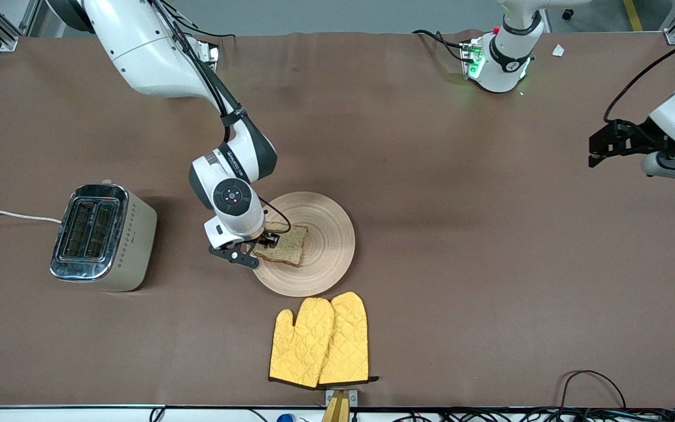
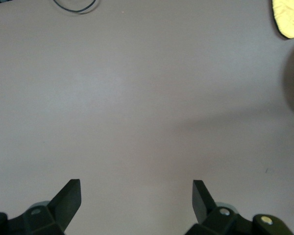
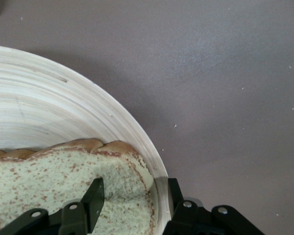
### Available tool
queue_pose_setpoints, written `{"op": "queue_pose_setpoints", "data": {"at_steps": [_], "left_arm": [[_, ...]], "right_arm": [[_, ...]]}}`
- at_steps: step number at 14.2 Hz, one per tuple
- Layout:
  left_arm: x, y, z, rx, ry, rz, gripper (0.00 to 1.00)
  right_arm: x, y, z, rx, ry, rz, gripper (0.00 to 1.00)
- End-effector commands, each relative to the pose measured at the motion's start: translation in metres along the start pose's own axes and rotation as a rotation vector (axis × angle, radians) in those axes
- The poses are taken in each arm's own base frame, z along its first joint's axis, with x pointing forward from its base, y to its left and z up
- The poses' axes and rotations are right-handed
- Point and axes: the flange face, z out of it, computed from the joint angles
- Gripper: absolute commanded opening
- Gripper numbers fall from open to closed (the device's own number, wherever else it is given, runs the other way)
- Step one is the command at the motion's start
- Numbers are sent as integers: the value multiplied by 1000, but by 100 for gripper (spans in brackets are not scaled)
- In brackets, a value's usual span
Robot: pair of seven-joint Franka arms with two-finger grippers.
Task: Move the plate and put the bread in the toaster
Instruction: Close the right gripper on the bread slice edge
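Mitts (image 1: 321,343) lie nearest the camera; above them the bread (image 1: 283,244) rests on the plate (image 1: 325,234).
Right gripper (image 1: 253,245) straddles the bread's edge at the plate rim, jaws apart around it, not clamped. Next, I judge: close, lift, carry over bare table to the toaster (image 1: 102,236) at the right arm's end. Left gripper (image 2: 136,200) waits with jaws wide.

pair of quilted yellow oven mitts (image 1: 320,341) lying flat on the brown table cover (image 1: 489,264), overlapping each other. black cables (image 1: 592,390) loop along the table edge near the mitts.
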Motion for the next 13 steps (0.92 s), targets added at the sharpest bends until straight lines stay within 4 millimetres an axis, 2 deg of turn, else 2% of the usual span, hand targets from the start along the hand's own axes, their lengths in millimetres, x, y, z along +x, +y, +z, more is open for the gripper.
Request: {"op": "queue_pose_setpoints", "data": {"at_steps": [1,3,5,7,11,13], "left_arm": [[-2,9,-5,16,14,1,100],[3,4,2,5,5,-9,100],[4,4,0,4,10,-20,100],[1,-9,-2,0,11,-94,100],[0,-4,-9,-38,26,-91,100],[-1,-6,-9,-36,26,-95,100]], "right_arm": [[0,-5,-1,-12,17,12,55],[0,-5,-1,-13,16,12,51],[0,-5,-1,-11,16,15,49],[-3,-7,3,-16,14,29,47],[-2,-6,3,-17,12,33,40],[5,0,4,-13,10,43,37]]}}
